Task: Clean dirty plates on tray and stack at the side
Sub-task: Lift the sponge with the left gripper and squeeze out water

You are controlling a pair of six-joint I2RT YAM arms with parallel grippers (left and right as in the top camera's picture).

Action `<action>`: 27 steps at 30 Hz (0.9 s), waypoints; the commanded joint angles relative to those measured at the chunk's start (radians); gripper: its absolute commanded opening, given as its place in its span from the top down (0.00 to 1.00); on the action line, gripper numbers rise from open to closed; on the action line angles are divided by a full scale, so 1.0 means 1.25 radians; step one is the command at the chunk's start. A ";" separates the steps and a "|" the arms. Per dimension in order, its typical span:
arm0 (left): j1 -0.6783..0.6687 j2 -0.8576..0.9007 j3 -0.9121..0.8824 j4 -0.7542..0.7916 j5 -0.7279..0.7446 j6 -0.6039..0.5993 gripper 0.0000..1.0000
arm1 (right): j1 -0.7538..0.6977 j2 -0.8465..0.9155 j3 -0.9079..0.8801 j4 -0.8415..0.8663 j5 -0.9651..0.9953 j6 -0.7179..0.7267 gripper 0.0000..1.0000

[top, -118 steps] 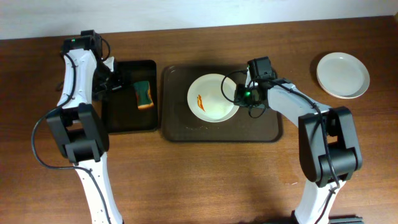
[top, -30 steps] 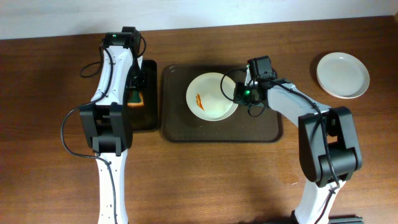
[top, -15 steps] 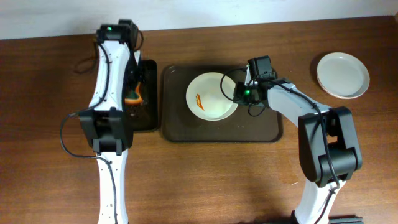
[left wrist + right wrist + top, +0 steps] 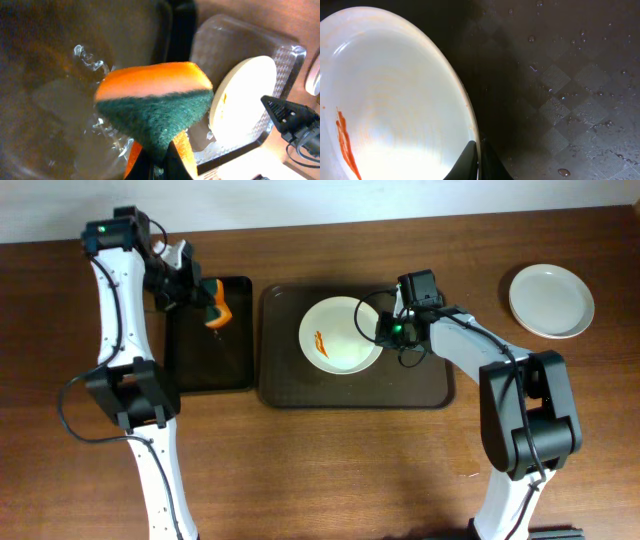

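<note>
left jaws: clamped together on orange-and-green scrub sponge [image 4: 216, 308], green pad facing the wrist camera
sponge position: held up over the upper middle of the small black rectangular tray [image 4: 205, 370], off its floor
black tray: wet film and droplets on the floor; nothing lying in it
right jaws: pinched on the right rim of the smeared white round plate [image 4: 345, 340], one tip inside the rim, one outside
smeared plate: lies flat in the large dark brown rectangular tray [image 4: 420, 385], upper middle, nearer the left rim than the right
smear: orange streak [image 4: 321, 342] on the plate's left half, away from the pinched edge
brown tray edges: raised rim, rounded corners; bare floor right of the plate and along the front; water drops on the checkered floor by the right jaws
tray gap: black tray just beside brown tray, narrow strip of wood between
clean plate: plain white round plate [image 4: 551, 300] alone on the desk, far right, well apart from both trays
open room: wide bare wood in front of both trays and between brown tray and clean plate
surface: brown wooden desk [image 4: 330, 470], grain running left-right
room: pale wall along the far desk edge, nothing more visible
</note>
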State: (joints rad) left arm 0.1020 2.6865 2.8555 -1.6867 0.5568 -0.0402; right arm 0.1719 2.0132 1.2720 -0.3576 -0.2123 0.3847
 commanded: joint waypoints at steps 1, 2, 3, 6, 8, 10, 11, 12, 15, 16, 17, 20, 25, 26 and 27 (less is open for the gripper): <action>-0.020 -0.061 -0.013 -0.001 -0.168 0.022 1.00 | 0.004 0.005 0.012 0.005 -0.011 -0.002 0.94; -0.024 -0.039 -0.050 0.006 -0.164 0.021 1.00 | 0.004 0.005 0.013 0.006 -0.011 -0.002 0.93; -0.026 -0.014 -0.096 0.016 -0.165 0.021 1.00 | 0.004 0.005 0.013 0.005 -0.011 -0.002 0.93; -0.023 -0.013 -0.117 -0.002 -0.171 0.021 1.00 | 0.004 0.005 0.013 -0.002 -0.011 -0.002 0.93; -0.020 -0.085 -0.100 -0.001 -0.171 0.014 1.00 | 0.004 0.005 0.014 -0.003 -0.014 -0.002 0.93; -0.021 -0.174 -0.099 -0.001 -0.171 0.015 1.00 | 0.004 0.005 0.014 -0.003 -0.014 -0.002 0.94; -0.024 -0.194 -0.099 0.002 -0.175 0.015 1.00 | 0.004 0.005 0.014 -0.003 -0.014 -0.002 0.93; -0.030 -0.197 -0.101 0.005 -0.233 0.015 1.00 | 0.004 0.005 0.014 -0.001 -0.014 -0.002 0.94; -0.035 -0.110 -0.230 0.080 -0.240 0.014 1.00 | 0.004 0.005 0.014 -0.001 -0.014 -0.002 0.94; -0.036 -0.078 -0.293 0.104 -0.239 0.005 1.00 | 0.004 0.005 0.014 -0.004 -0.014 -0.002 0.94; -0.033 -0.074 -0.303 0.095 -0.243 0.006 1.00 | 0.004 0.005 0.014 -0.005 -0.014 -0.002 0.94; -0.023 -0.114 -0.090 -0.002 -0.245 0.006 1.00 | 0.004 0.005 0.014 -0.005 -0.014 -0.002 0.94; -0.071 -0.205 0.015 -0.001 -0.244 0.006 1.00 | 0.004 0.005 0.014 -0.006 -0.014 -0.002 0.94; -0.081 -0.202 -0.021 -0.001 -0.270 0.006 1.00 | 0.004 0.005 0.014 -0.006 -0.014 -0.002 0.94; -0.090 -0.197 -0.074 0.007 -0.270 0.006 1.00 | 0.004 0.005 0.014 -0.006 -0.014 -0.002 0.94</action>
State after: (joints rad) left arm 0.0067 2.4008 2.8693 -1.6867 0.2584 -0.0338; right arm 0.1719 2.0136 1.2736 -0.3660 -0.2199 0.3851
